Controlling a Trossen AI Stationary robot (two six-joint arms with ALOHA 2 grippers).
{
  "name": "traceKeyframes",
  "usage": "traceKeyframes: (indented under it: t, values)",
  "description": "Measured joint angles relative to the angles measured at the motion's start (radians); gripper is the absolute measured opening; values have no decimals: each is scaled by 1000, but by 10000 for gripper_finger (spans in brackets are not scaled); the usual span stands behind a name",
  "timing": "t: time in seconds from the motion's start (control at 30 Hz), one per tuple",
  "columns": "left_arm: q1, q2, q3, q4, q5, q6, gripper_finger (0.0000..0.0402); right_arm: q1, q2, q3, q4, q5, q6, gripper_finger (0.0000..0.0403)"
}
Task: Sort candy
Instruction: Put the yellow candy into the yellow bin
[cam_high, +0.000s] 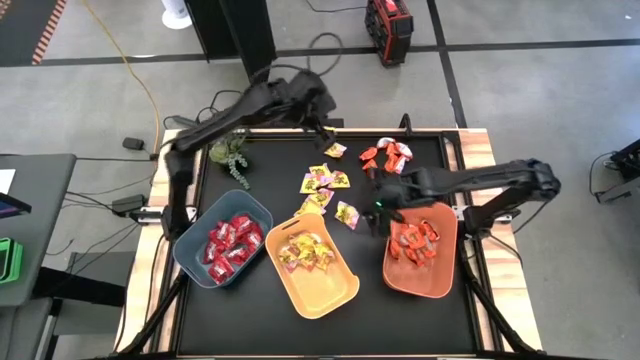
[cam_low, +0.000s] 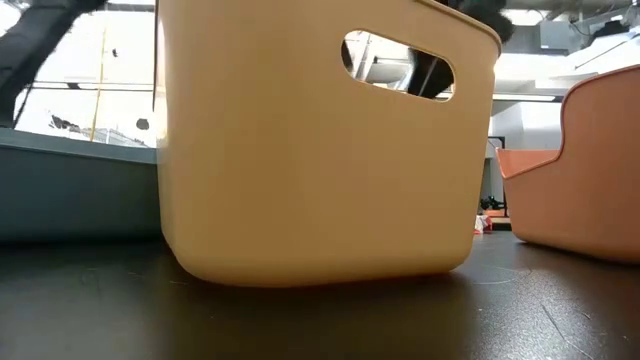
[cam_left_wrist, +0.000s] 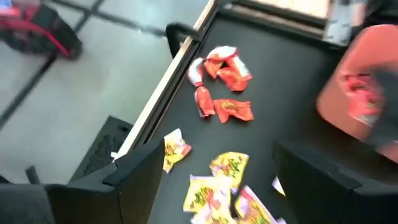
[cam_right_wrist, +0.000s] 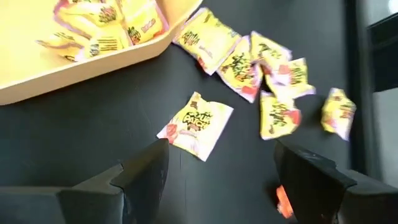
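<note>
Loose yellow candy (cam_high: 325, 182) lies mid-table, and one piece (cam_right_wrist: 196, 124) sits alone near the yellow bin (cam_high: 312, 262). Orange-red candy (cam_high: 385, 155) lies in a small heap (cam_left_wrist: 221, 84) toward the far edge. My left gripper (cam_high: 325, 132) hangs open and empty (cam_left_wrist: 217, 186) high above the far middle of the table, over the yellow pieces. My right gripper (cam_high: 381, 212) is open and empty (cam_right_wrist: 227, 168), slanting down over the single yellow piece, between the yellow bin and the orange bin (cam_high: 420, 255).
A blue-grey bin (cam_high: 222, 242) holding red candy stands near left. The yellow bin (cam_low: 320, 140) holds yellow pieces and the orange bin (cam_low: 590, 170) holds orange-red ones. A green plant sprig (cam_high: 232, 155) lies far left. A raised wooden rim (cam_high: 465, 150) borders the black table.
</note>
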Motion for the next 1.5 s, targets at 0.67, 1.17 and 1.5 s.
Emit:
traceKeyframes:
  t: [0.67,1.17,1.5]
  values:
    - [-304,-857,-1212,786,-221,-139,293,-138,475,99,29,-189,-122,304]
    - [-308,-1065,-1469,941,-220,-158,293,-158,483,99,29,-204,-112,78]
    - [-308,-1064,-1469,941,-220,-154,293,-159,121,100,99,-220,-156,25]
